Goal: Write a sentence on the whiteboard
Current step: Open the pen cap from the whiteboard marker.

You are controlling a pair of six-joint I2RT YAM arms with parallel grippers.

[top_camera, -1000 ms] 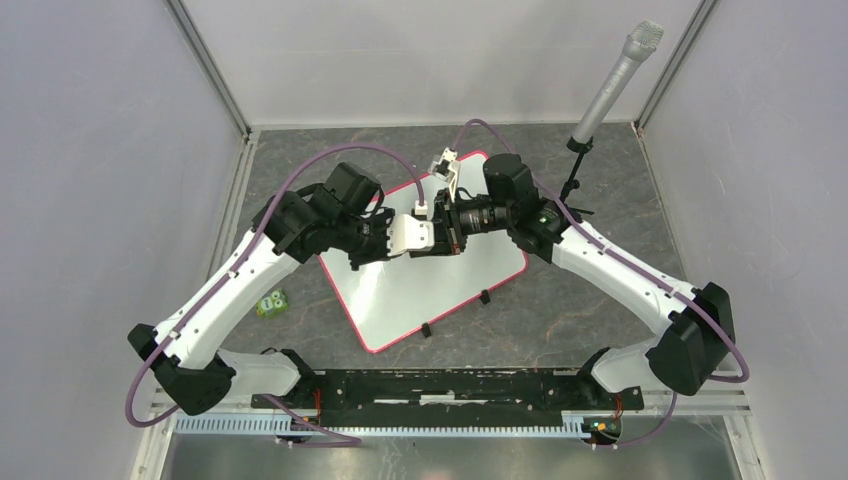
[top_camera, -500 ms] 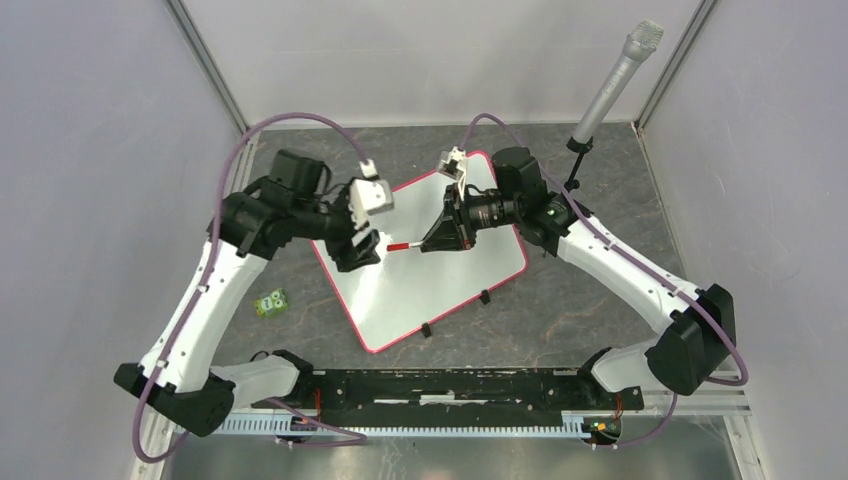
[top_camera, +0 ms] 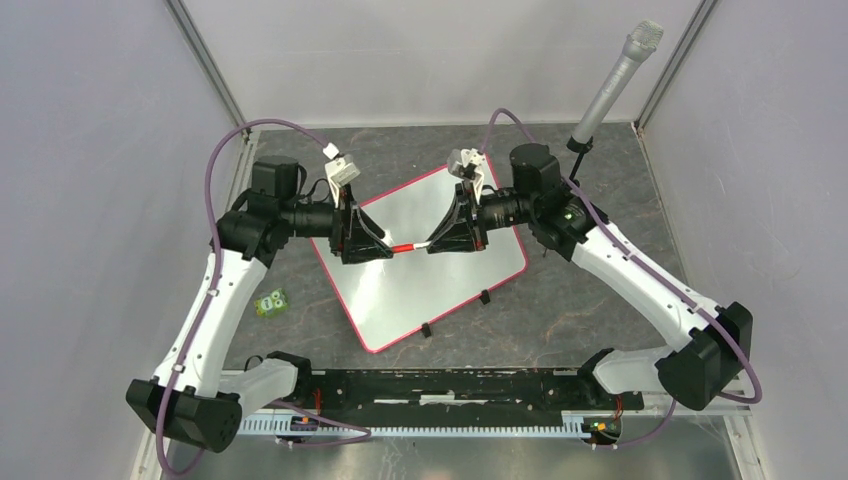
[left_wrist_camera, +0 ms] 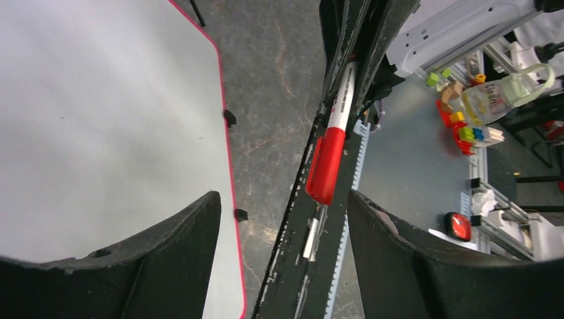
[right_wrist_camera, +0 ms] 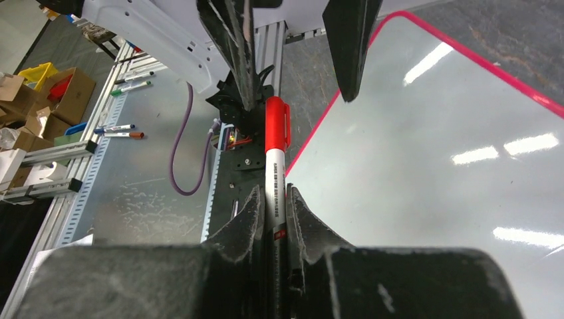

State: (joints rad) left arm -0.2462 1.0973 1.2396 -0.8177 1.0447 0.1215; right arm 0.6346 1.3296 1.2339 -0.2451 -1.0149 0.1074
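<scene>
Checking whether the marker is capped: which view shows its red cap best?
Left wrist: the red cap sits large and unobstructed, mid-frame. Right wrist shows it farther off, with its clip visible; top external shows only a red sliver.

Illumination is bright, diffuse and overhead; shadows on the mottled grey tabletop point(top_camera: 560, 315) are faint. Beneath the right gripper point(right_wrist_camera: 274, 196), the large white rectangular whiteboard with thin pink-red frame point(right_wrist_camera: 399, 199) shows streaked lamp glare. The red-capped white marker point(right_wrist_camera: 274, 166) held there is sharp. The black fingers point(right_wrist_camera: 243, 222) nearest the wrist lens are soft and underexposed.
</scene>
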